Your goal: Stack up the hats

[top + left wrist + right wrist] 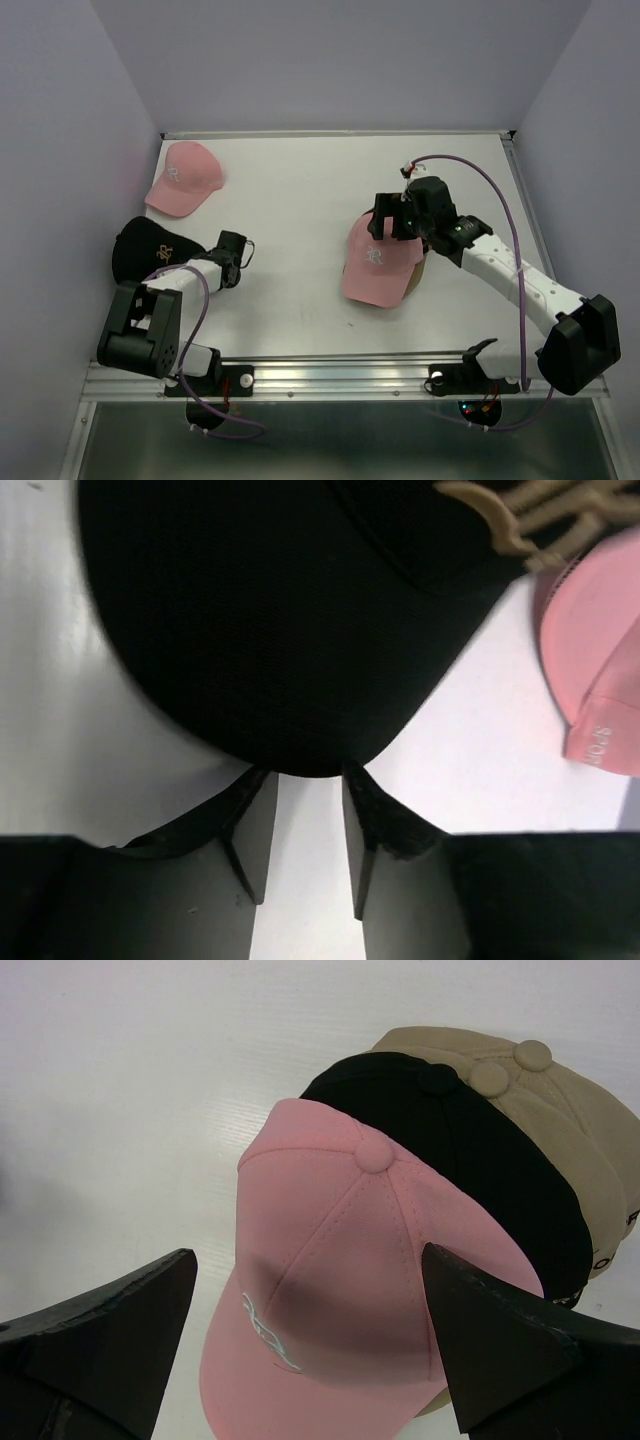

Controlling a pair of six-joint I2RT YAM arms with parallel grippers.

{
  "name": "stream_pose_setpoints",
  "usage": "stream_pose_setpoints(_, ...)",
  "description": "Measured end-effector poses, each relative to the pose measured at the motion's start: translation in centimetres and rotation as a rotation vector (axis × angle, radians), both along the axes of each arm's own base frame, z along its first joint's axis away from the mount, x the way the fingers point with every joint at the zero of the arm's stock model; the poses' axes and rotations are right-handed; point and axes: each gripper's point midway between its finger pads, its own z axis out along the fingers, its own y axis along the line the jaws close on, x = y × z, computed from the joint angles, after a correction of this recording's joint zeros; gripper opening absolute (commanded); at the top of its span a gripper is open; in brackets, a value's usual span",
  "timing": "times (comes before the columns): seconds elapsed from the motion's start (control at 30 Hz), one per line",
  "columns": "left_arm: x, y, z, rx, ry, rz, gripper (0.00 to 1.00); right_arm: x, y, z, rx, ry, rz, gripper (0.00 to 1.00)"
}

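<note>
Left wrist view: left of the stack (378, 265), the left gripper (305, 780) stood half-spread at a black cap (270, 630) by its brim, hold unclear; it needed a square pinch. Above the stack the right gripper (308, 1253) gaped wide.

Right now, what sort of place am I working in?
Most likely an enclosed robot test cell: a bare white tabletop boxed in by blank walls, an aluminium rail along the near edge, and caps such as the pink cap laid out.
</note>
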Motion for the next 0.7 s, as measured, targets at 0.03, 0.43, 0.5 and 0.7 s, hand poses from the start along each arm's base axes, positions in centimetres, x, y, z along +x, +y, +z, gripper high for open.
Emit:
stream_pose_setpoints(0.03,-0.5,0.1,-0.2,0.007,0.026,-0.003,0.30,0.0,0.0,0.0,0.000,0.000,0.001,1.00)
stream_pose_setpoints(0.43,-2.0,0.6,3.2,0.061,-0.016,-0.015,0.00,0.0,0.0,0.0,0.000,-0.001,0.001,1.00)
stream_pose_setpoints(0.5,-1.3,0.2,4.6,0.054,-0.081,-0.025,0.00,0.0,0.0,0.0,0.000,-0.001,0.001,1.00)
stream_pose_setpoints(0.7,-0.2,-1.2,8.2,0.032,-0.226,-0.089,0.00,-0.1,0.0,0.4,0.005,-0.007,0.003,1.00)
